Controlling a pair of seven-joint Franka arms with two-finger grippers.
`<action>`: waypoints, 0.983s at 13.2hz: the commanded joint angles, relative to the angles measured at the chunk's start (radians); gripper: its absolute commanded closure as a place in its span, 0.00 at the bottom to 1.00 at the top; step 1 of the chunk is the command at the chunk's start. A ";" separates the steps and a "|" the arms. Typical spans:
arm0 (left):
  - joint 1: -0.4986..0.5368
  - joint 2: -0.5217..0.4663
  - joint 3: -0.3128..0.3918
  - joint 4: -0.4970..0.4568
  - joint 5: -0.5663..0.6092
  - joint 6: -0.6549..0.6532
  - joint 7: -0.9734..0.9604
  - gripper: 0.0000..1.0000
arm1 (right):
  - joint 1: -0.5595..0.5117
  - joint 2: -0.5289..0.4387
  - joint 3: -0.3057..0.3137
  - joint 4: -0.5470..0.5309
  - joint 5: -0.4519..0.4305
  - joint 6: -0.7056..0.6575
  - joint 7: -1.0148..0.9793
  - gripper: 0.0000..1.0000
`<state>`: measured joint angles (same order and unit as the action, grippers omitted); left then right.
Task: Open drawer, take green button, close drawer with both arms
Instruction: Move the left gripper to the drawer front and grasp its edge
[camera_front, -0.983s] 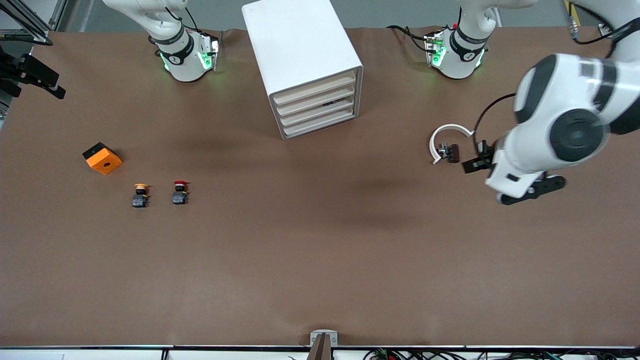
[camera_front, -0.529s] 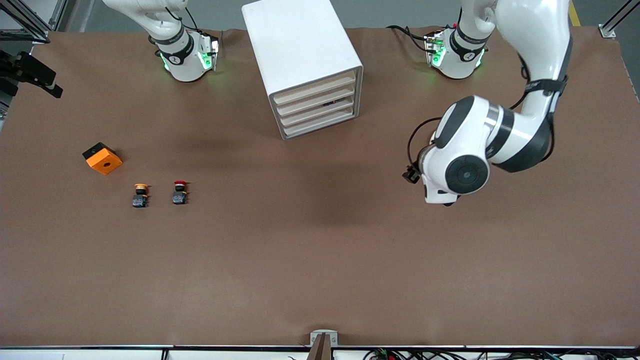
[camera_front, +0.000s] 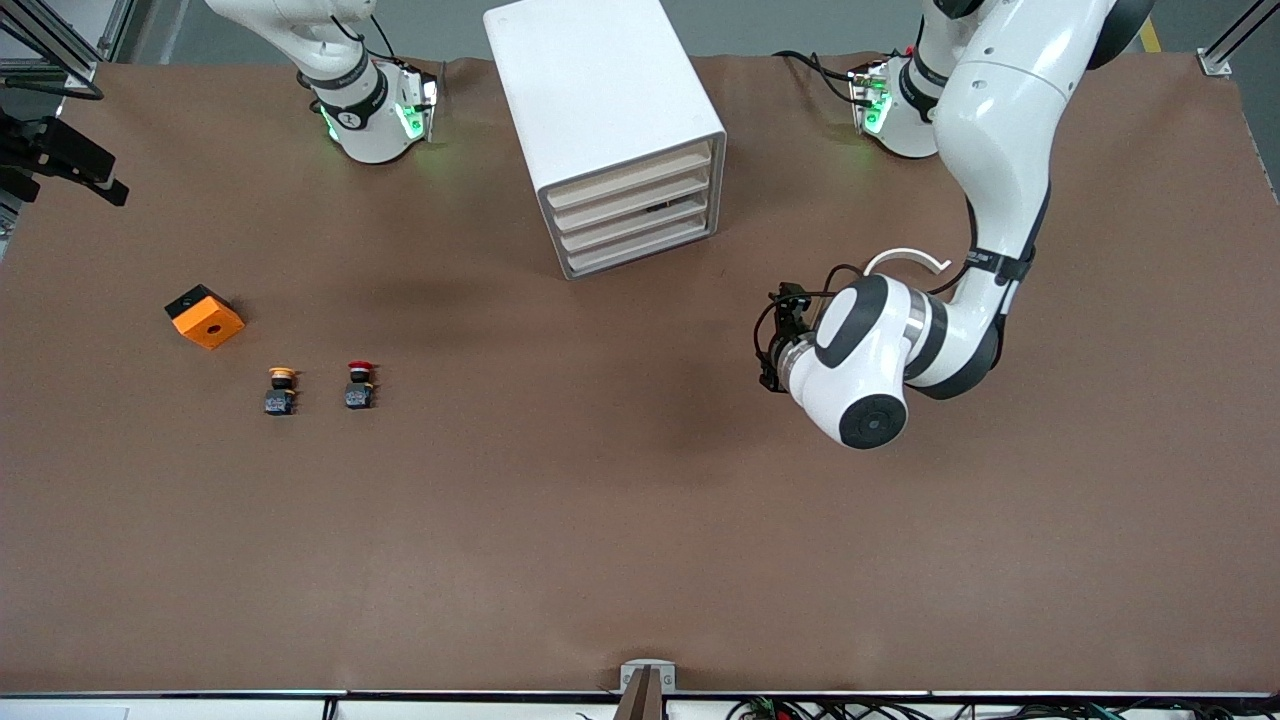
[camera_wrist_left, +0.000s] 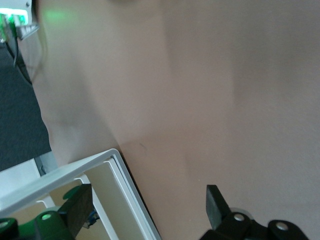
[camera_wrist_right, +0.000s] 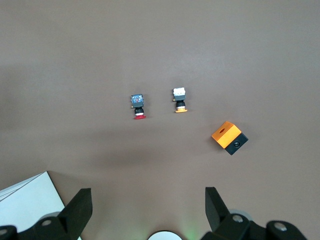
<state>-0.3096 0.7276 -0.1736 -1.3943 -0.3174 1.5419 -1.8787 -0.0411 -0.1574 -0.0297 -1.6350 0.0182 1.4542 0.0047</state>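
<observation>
Worktop (camera_front: 640, 520), matte brown, with drawer cabinet (camera_front: 610, 120) and two glossy white arms.

Cabinet: white smooth-sided box with four shallow cream drawer fronts, all pushed in. A small dark speck in one drawer gap is too small to identify, and two buttons can be made out on the worktop. Left gripper (camera_wrist_left: 147, 200): black fingers spread, grasping nothing, hanging over bare worktop toward the left arm's end from the cabinet front. Right gripper (camera_wrist_right: 147, 200): fingers spread, empty, high above the right arm's end. Orange cube (camera_front: 205, 317) with a round hole and a black side. Yellow-capped pushbutton (camera_front: 281, 390) beside red-capped pushbutton (camera_front: 359, 385), both on black blocky bodies. White curved strip (camera_front: 905, 258), partly hidden by the left arm.
</observation>
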 joint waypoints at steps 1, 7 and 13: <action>0.032 0.012 0.008 0.020 -0.022 -0.013 -0.034 0.00 | -0.017 0.060 0.010 0.030 0.009 -0.005 -0.008 0.00; 0.014 0.111 0.006 -0.009 -0.292 -0.025 -0.116 0.00 | -0.017 0.122 0.011 0.069 0.003 -0.001 -0.017 0.00; -0.081 0.194 0.006 -0.003 -0.509 0.000 -0.135 0.00 | -0.025 0.214 0.010 0.086 0.000 0.000 -0.017 0.00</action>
<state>-0.3476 0.8990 -0.1703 -1.4153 -0.7963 1.5279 -1.9811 -0.0425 0.0266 -0.0313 -1.5861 0.0179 1.4685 0.0004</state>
